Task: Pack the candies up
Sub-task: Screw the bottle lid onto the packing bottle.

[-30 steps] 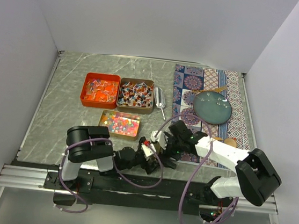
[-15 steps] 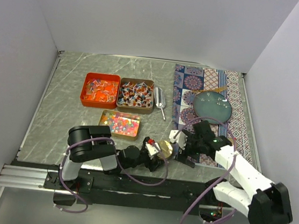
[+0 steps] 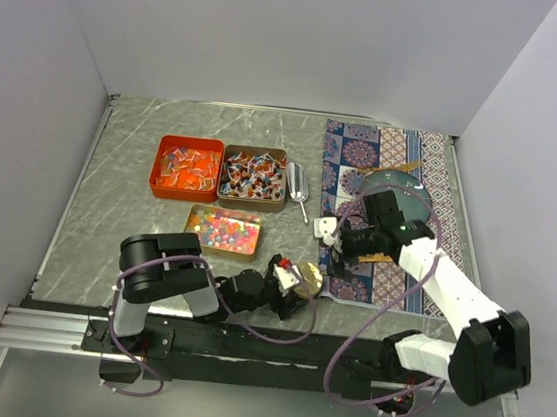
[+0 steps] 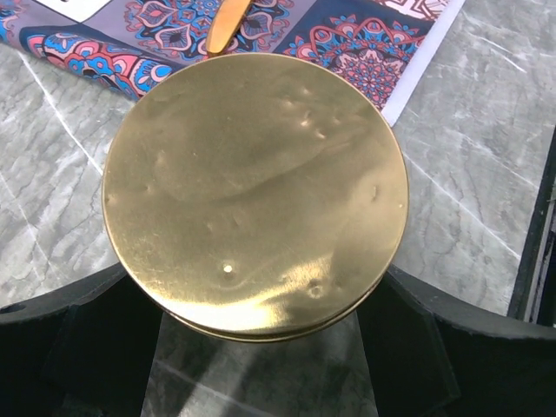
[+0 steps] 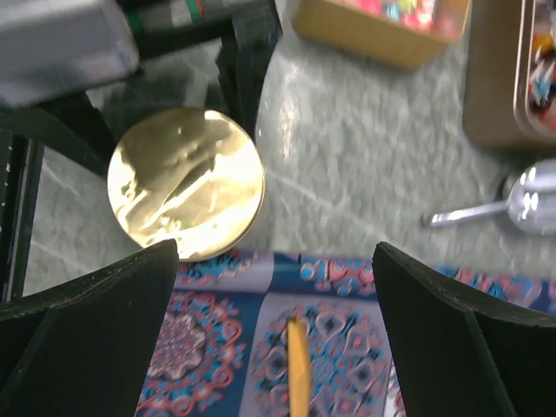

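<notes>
The candies lie in three open tins: orange-red wrapped pieces in a red tin, mixed wrapped pieces in a brown tin, and bead-like multicoloured pieces in a gold rectangular tin. My left gripper lies low on the table, shut on a round gold tin whose closed top faces up. Just beyond it, my right gripper hangs open over the patterned mat, holding nothing. A gold spoon handle shows below its jaws.
A silver scoop lies right of the brown tin. A teal plate sits on the mat, partly behind the right arm. Grey walls close in the table on three sides.
The right gripper has drawn back from the left gripper toward the mat and plate. The left jaws have narrowed onto the round gold tin, which now shows at their tip.
</notes>
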`<state>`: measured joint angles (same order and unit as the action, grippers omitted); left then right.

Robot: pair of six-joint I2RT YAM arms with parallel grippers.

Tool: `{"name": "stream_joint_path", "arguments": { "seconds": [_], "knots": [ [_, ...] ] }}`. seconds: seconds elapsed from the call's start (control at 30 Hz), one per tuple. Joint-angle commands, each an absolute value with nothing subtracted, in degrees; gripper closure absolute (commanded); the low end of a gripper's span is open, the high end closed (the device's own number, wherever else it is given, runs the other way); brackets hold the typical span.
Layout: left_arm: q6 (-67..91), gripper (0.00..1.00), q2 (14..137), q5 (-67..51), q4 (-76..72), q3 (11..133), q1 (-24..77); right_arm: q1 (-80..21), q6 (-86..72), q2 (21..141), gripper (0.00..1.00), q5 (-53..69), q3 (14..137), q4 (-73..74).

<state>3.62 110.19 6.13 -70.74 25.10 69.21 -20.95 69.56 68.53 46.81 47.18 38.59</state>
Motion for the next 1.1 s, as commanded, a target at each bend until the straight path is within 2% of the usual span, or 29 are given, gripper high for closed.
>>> {"name": "stream_joint_path", "arguments": {
  "seconds": [0.0,0.1,0.2,0.33,0.5,0.67,0.73,0.8,0.9,1.07],
  "knots": [
    [3.0,0.99,108.1,-2.2,-52.0,24.3,70.5,-20.9,82.0,72.8,0.00,55.3,51.8,47.6],
    [4.1,0.99,105.7,-3.7,-48.1,24.1,70.5,-22.0,89.3,75.7,0.00,55.1,54.0,55.3],
    [5.4,0.99,101.4,-4.9,-43.5,23.4,70.5,-22.2,87.6,77.3,0.03,56.2,54.2,55.6],
    [4.7,0.99,99.4,-4.9,-41.0,23.4,70.4,-23.2,83.2,76.2,0.19,57.9,51.7,49.2],
    [3.3,0.99,96.6,-4.8,-36.2,23.2,69.4,-27.4,71.6,73.0,0.34,58.4,48.8,40.3],
    [2.5,0.99,95.0,-4.5,-34.7,23.2,69.1,-34.0,66.9,72.9,0.72,55.0,47.5,37.4],
    [2.4,0.99,95.3,-4.5,-34.1,23.4,68.9,-35.8,65.7,73.7,0.79,53.9,46.9,36.8],
    [2.4,0.99,95.6,-4.2,-34.0,23.6,68.6,-36.6,63.5,73.7,0.83,52.7,46.7,35.7],
    [2.5,0.99,95.9,-4.4,-34.0,23.5,67.9,-37.3,62.0,73.7,1.00,51.7,46.6,34.2],
    [2.5,0.99,96.1,-4.6,-34.3,23.4,67.2,-37.3,65.0,74.5,1.00,48.4,46.7,36.6]
  ]
}}
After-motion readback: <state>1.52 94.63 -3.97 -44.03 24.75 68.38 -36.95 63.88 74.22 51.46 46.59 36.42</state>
